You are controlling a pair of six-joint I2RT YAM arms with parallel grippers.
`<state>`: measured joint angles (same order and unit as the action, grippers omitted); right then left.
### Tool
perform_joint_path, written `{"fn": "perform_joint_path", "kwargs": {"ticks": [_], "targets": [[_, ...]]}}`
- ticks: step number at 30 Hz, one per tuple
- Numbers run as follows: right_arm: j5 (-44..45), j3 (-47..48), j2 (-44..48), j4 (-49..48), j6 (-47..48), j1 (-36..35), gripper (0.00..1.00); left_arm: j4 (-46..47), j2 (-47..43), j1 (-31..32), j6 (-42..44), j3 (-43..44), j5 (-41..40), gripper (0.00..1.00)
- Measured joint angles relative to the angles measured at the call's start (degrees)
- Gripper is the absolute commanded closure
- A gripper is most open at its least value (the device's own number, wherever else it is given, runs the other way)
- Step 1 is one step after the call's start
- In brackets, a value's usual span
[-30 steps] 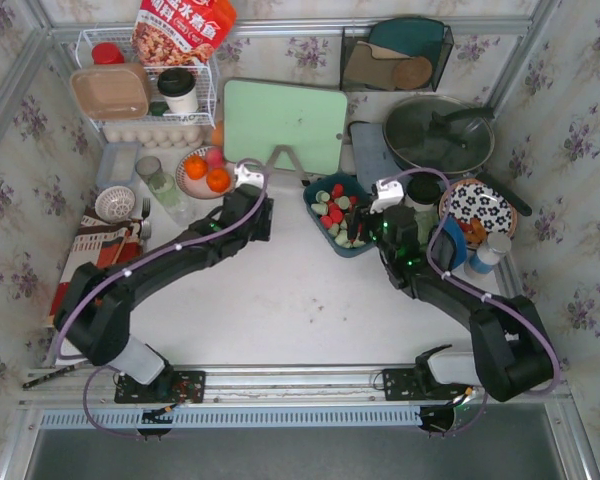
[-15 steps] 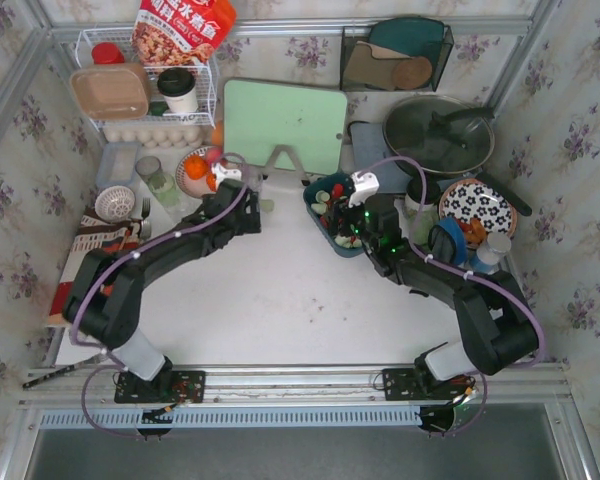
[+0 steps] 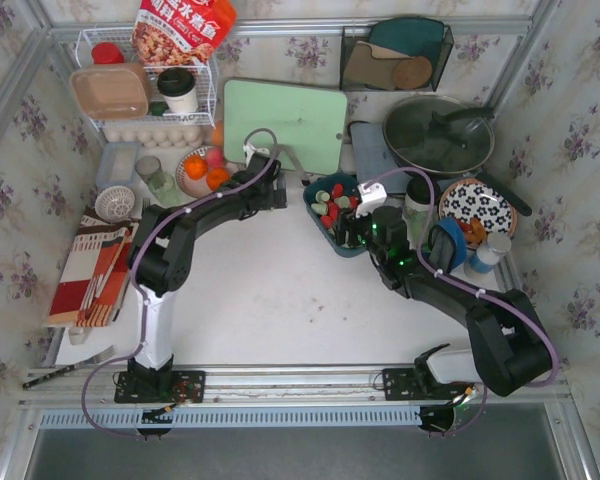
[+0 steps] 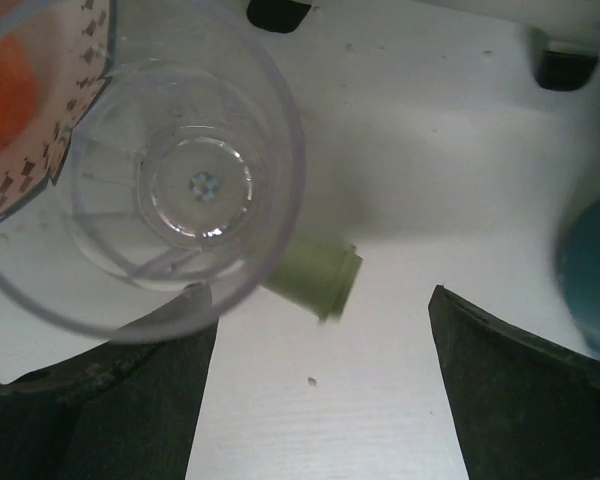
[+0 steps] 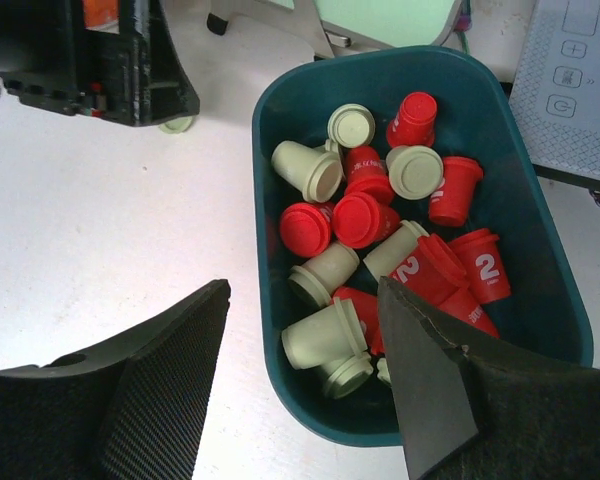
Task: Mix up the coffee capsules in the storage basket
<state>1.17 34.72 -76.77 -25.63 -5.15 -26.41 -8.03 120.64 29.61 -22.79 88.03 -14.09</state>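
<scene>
The storage basket [image 5: 280, 130] is a dark teal tub holding several red and pale green coffee capsules [image 5: 365, 215]; in the top view it [image 3: 313, 207] sits right of centre. My right gripper [image 5: 302, 290] is open, with its left finger over the table and its right finger over the basket's near part; it also shows in the top view [image 3: 348, 228]. One pale green capsule [image 4: 315, 280] lies on its side on the table, left of the basket. My left gripper [image 4: 320, 305] is open and empty just short of it, and also shows in the top view [image 3: 277, 196].
A clear glass [image 4: 170, 170] stands close on the left of my left gripper, beside the plate of oranges [image 3: 200, 170]. The pale green cutting board [image 3: 285, 125] on its stand is just behind. A pan [image 3: 440, 135] and a patterned plate [image 3: 480, 205] lie right of the basket.
My left arm has moved lower and a little farther back, still between the orange plate and the basket. My right gripper has shifted left over the basket's near-left corner.
</scene>
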Motion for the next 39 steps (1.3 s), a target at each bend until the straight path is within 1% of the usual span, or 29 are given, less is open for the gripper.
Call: {"fn": "perform_joint_path", "kwargs": {"ticks": [4, 8, 9, 14, 15, 16, 18, 21, 26, 31, 34, 39], "targets": [[-0.1, -0.8, 1.1, -0.7, 0.0, 0.0, 0.32, -4.4, 4.4, -0.2, -0.2, 5.2, -1.9, 0.16], [-0.3, -1.1, 2.0, -0.7, 0.0, 0.0, 0.32, -7.6, 6.8, -0.7, -0.2, 7.9, -2.9, 0.2], [-0.3, -1.1, 2.3, -0.7, 0.0, 0.0, 0.32, -8.2, 7.3, -0.8, -0.2, 8.4, -2.9, 0.23], [-0.6, -1.4, 3.1, -0.9, 0.0, 0.0, 0.31, -10.5, 8.7, -1.6, -0.2, 9.9, -2.0, 0.42], [-0.9, -1.4, 3.1, -0.9, 0.0, 0.0, 0.32, -10.8, 8.8, -1.8, -0.2, 10.0, -1.7, 0.44], [-0.9, -1.4, 3.1, -0.9, 0.0, 0.0, 0.31, -10.9, 8.8, -1.9, -0.2, 10.1, -1.3, 0.48], [-0.9, -1.4, 3.1, -0.9, 0.0, 0.0, 0.32, -11.1, 8.8, -2.0, -0.1, 10.0, -1.0, 0.51], [-1.0, -1.4, 3.2, -0.9, -0.1, 0.0, 0.32, -10.4, 7.8, -2.0, 0.0, 8.5, 0.3, 0.52], [-1.4, -1.1, 3.5, -0.5, -0.1, 0.0, 0.32, -9.7, 3.3, -1.8, 0.0, 2.7, 2.7, 0.52], [-2.2, 0.1, 5.5, 1.4, -0.6, 0.0, 0.32, -7.4, -5.5, -1.7, 0.0, -6.0, 5.1, 0.52], [-2.6, 0.9, 6.6, 3.3, -1.1, 0.0, 0.32, -2.8, -12.3, -1.6, 1.0, -12.5, 7.1, 0.52], [-4.3, 3.6, 7.1, 9.0, -2.1, 0.0, 0.32, 9.0, -22.5, -1.0, 6.0, -26.7, 12.9, 0.51]]}}
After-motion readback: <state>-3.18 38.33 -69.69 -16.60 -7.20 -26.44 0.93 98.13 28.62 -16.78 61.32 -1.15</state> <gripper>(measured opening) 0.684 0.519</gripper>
